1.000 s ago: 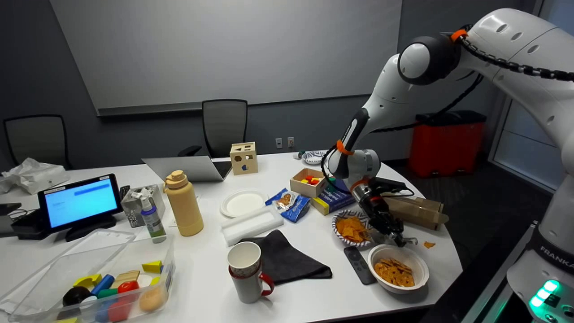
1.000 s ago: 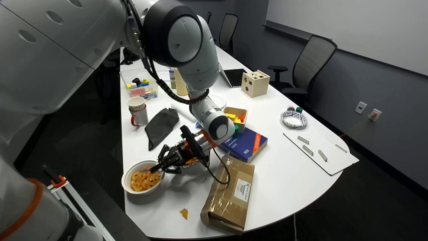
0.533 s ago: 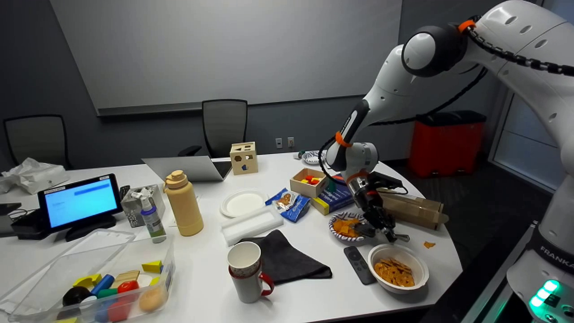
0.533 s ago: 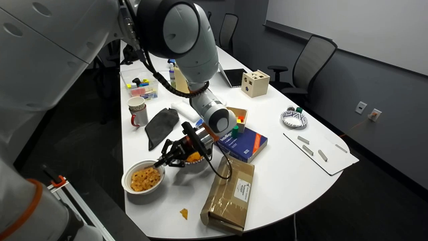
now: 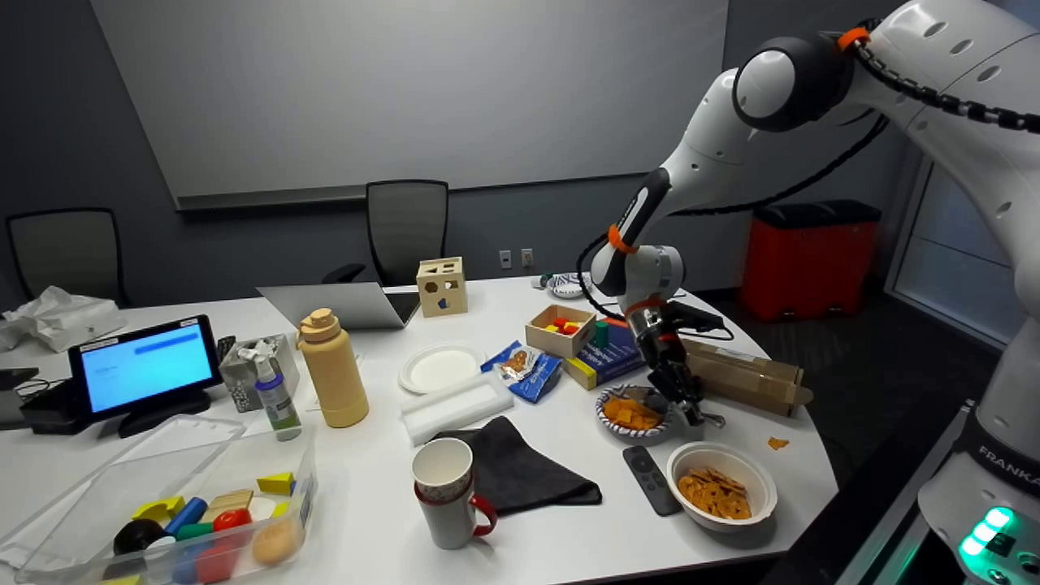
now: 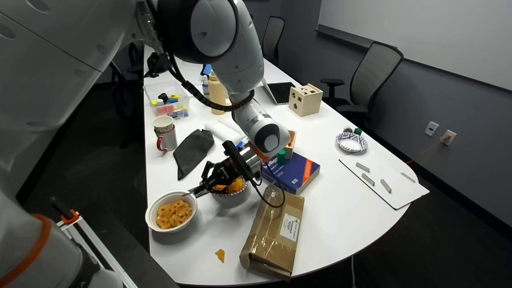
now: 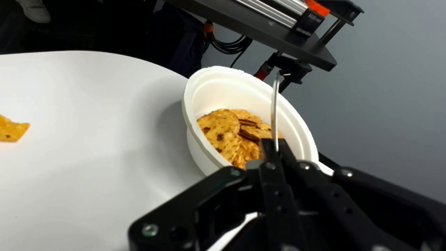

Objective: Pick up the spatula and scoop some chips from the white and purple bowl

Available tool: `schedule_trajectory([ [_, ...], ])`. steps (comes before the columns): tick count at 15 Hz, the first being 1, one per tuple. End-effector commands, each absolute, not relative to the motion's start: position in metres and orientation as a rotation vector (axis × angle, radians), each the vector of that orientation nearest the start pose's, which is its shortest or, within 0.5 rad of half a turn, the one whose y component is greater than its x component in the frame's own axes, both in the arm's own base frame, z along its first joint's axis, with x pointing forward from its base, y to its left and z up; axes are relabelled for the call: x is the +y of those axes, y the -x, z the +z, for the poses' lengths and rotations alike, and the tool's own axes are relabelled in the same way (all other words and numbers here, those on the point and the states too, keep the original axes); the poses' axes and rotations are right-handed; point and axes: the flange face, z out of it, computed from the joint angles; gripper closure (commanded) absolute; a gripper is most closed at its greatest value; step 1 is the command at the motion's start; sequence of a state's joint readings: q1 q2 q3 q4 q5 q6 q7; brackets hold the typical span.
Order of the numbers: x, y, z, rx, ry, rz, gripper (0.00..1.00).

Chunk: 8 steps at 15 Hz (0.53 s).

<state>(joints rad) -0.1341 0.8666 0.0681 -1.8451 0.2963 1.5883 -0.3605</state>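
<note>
My gripper (image 5: 693, 412) is shut on the spatula, at its slim middle part. It also shows in an exterior view (image 6: 197, 191) and the wrist view (image 7: 274, 144). The spatula's dark grey blade (image 5: 652, 399) is at the far right side inside the white and purple bowl (image 5: 604, 414), by the orange chips (image 5: 630, 415). Its silver other end sticks out past the fingertips, towards the plain white bowl; it shows in an exterior view (image 6: 187, 194) and edge-on in the wrist view (image 7: 274, 111). The white and purple bowl is partly hidden behind the gripper in an exterior view (image 6: 240, 191).
A plain white bowl (image 5: 764, 496) with round crackers stands nearer the table edge. A black remote (image 5: 650, 481) lies beside it. A cardboard box (image 5: 743, 382) and blue book (image 5: 609, 357) lie behind my gripper. A loose chip (image 5: 777, 444) lies on the table. Stacked cups (image 5: 451, 496) stand farther left.
My gripper has moved away from the plain white bowl with the spatula. The blade has moved to the far side of the white and purple bowl, which has shifted slightly.
</note>
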Motion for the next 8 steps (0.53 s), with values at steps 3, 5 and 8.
schedule_trajectory([
  [3, 0.005, -0.484, 0.023, -0.019, 2.183, 1.440, 0.99],
  [5, 0.008, -0.483, 0.017, -0.004, 2.142, 1.495, 0.99],
  [8, 0.012, -0.483, 0.009, 0.024, 2.117, 1.529, 0.99],
])
